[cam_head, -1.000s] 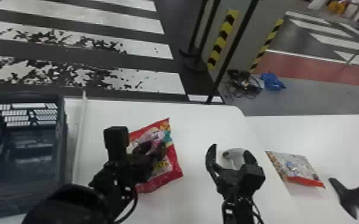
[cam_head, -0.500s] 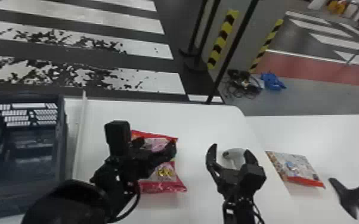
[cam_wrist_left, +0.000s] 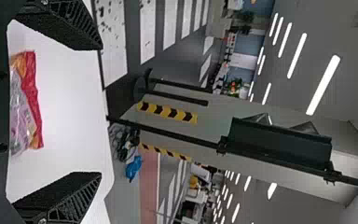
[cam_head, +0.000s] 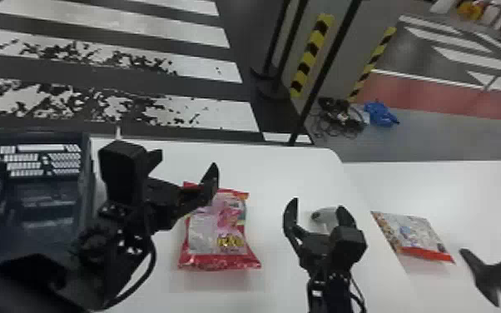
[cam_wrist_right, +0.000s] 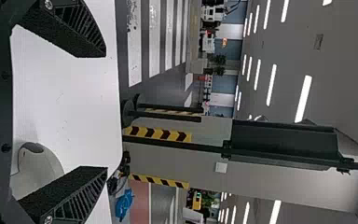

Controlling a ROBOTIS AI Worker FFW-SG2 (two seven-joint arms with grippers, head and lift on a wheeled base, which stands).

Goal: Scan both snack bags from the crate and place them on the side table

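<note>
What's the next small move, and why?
Probably ease the right gripper down and close it on the scanner: it's open beside it, while the red snack bag lies ungripped on the table. The other bag is on the side table.

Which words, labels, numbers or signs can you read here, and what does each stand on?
No wording can be read.
Red snack bag: lettering too blurred.
Other snack bag, on the side table: print too small.
Stripes on the pillar: yellow and black, no words seen.
</note>
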